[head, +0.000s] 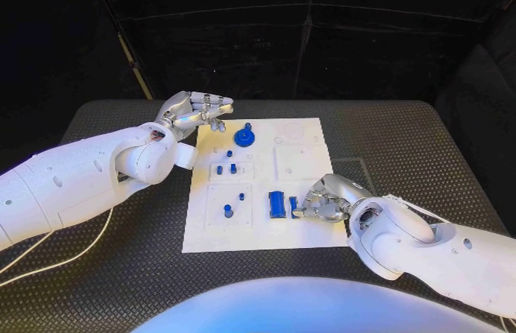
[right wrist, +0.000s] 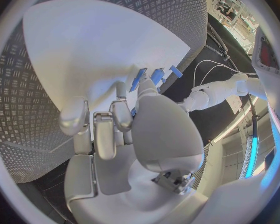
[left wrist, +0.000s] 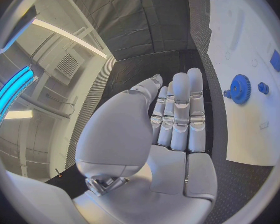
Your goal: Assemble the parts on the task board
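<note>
The white task board (head: 258, 232) lies mid-table. A blue gear (head: 245, 137) sits at its far end, with several small blue pegs (head: 229, 153) below it. A blue block (head: 277, 203) and a narrow blue bar (head: 292, 206) lie near the front. My left hand (head: 197, 111) hovers off the board's far left corner, fingers straight and empty; the left wrist view shows that hand (left wrist: 177, 119) beside the gear (left wrist: 240, 88). My right hand (head: 323, 199) hovers over the board's right side, just beside the bar. Its fingers (right wrist: 105, 127) are curled in, the thumb reaching toward the blue pieces (right wrist: 157, 75).
Black ribbed table mat (head: 430, 147) surrounds the board on all sides. A white cable (head: 65, 247) trails under my left arm at the table's left. Recessed outlines (head: 296, 162) mark the board's right half.
</note>
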